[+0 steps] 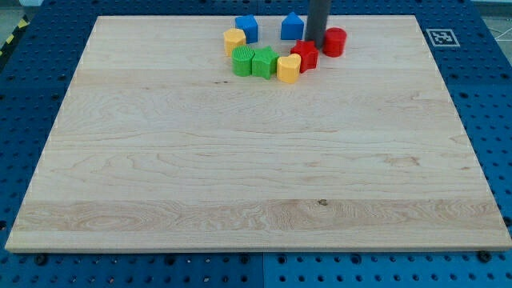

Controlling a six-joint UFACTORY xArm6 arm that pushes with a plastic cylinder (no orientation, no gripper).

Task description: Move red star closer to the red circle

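The red star (305, 55) sits near the view's top, right of centre. The red circle (334, 41) stands just to its upper right, a small gap apart. My tip (315, 45) comes down between them, touching or nearly touching the star's upper right side and close to the circle's left side. The dark rod rises out of the view's top and stands just right of the blue block.
A blue block (292, 26) and another blue block (246, 28) lie at the top. A yellow block (234, 40), two green blocks (242, 61) (265, 62) and a yellow heart (289, 69) form an arc left of the star. A tag marker (441, 37) sits top right.
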